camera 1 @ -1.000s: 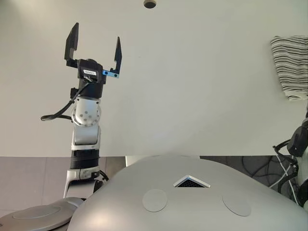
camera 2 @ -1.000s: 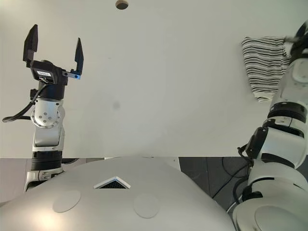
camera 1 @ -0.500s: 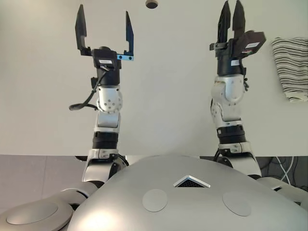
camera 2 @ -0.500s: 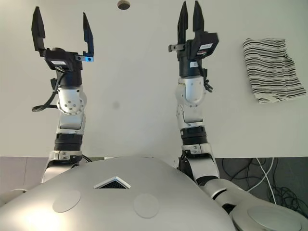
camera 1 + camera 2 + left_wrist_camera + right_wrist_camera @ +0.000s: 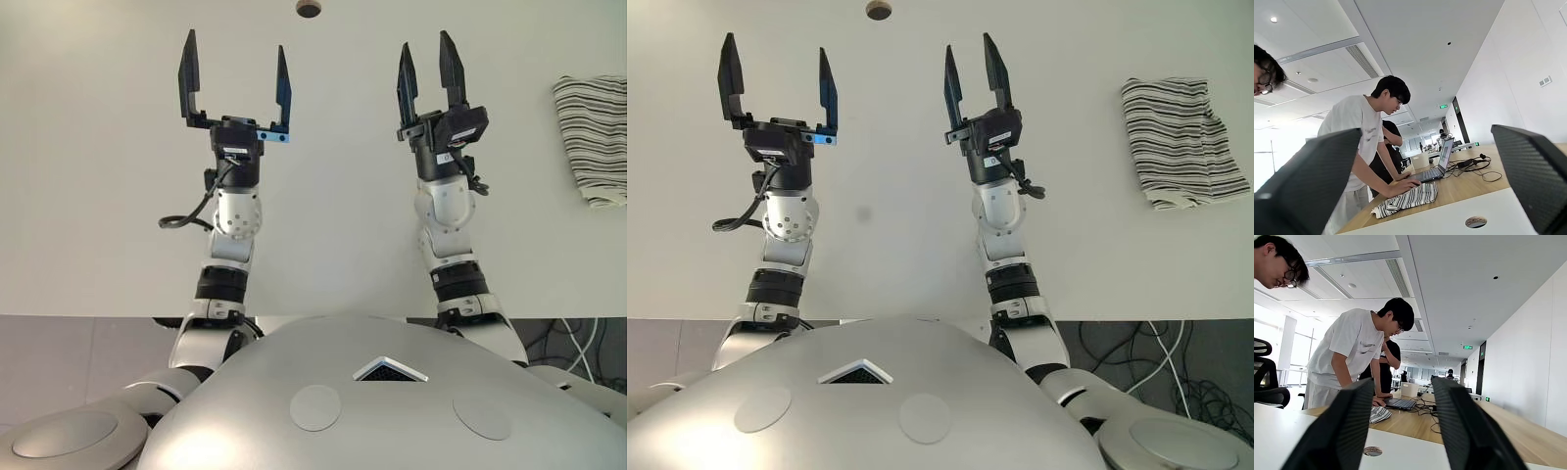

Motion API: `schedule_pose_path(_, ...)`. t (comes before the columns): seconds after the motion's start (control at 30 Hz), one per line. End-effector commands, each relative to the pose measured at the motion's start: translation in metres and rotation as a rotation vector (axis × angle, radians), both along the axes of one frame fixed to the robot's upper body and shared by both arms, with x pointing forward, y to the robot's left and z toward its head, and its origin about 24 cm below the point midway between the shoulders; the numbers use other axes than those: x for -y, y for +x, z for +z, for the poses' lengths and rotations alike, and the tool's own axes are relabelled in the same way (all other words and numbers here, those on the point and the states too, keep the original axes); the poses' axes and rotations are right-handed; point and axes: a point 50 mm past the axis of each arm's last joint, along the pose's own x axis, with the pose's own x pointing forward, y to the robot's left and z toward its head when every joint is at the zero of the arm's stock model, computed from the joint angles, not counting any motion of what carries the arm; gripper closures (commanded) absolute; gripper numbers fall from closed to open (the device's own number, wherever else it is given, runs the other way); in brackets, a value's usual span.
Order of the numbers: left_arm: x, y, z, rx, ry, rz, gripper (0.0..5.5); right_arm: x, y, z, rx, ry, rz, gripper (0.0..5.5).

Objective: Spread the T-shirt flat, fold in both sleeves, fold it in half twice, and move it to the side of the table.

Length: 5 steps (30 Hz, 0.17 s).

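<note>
T-shirt (image 5: 1181,137) lies folded at right of table (image 5: 1068,245), its sleeves hidden.

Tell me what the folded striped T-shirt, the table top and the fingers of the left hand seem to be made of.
T-shirt: soft knit fabric, probably cotton; it creases and slumps at its folds.
Table: smooth matte white top, likely laminate; even surface with no grain.
Left hand fingers: black, with a fine woven texture, possibly carbon fibre or moulded plastic.
</note>
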Motion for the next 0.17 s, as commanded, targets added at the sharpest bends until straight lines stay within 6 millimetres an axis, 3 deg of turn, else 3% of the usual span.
schedule_pose_path(0.03, 0.0009, -0.0004, 0.0008, 0.011, 0.011, 0.0, 0.6, -0.0009, -0.0006, -0.001, 0.002, -0.008, 0.034, 2.53)
schedule_pose_path(0.17, 0.0017, 0.0005, 0.0016, 0.013, 0.012, -0.002, 0.6, -0.0021, -0.0005, -0.0007, 0.005, -0.006, 0.044, 1.84)
